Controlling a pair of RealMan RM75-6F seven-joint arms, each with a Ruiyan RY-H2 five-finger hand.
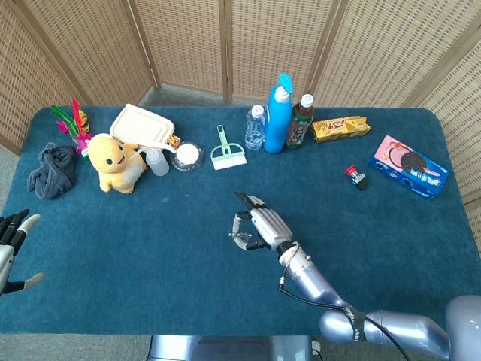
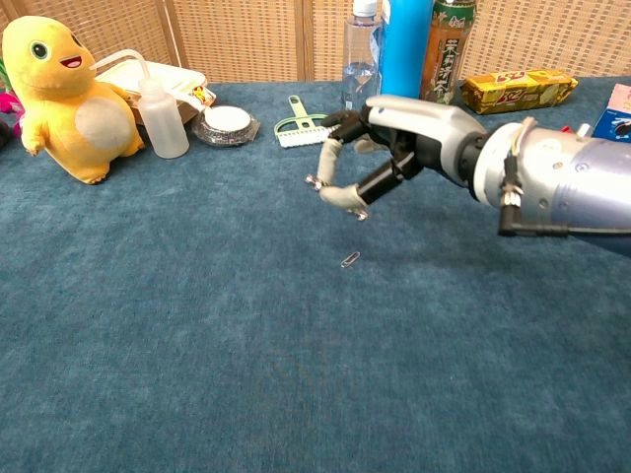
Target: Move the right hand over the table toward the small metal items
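Observation:
My right hand (image 1: 259, 226) hovers over the middle of the blue table (image 1: 150, 256), fingers curled, with a thin metal pin (image 2: 312, 181) pinched between thumb and a finger. In the chest view this hand (image 2: 394, 138) hangs just above and behind a small metal paperclip (image 2: 350, 259) lying on the cloth; the two are apart. My left hand (image 1: 15, 244) shows at the far left edge of the head view, off the table, fingers spread and holding nothing.
Along the back stand a yellow plush toy (image 1: 113, 159), a squeeze bottle (image 2: 161, 113), a green brush (image 1: 225, 150), a water bottle (image 1: 255, 126), a blue bottle (image 1: 278, 113) and a tea bottle (image 1: 301, 120). A red-capped item (image 1: 355, 175) and cookie box (image 1: 409, 167) lie right.

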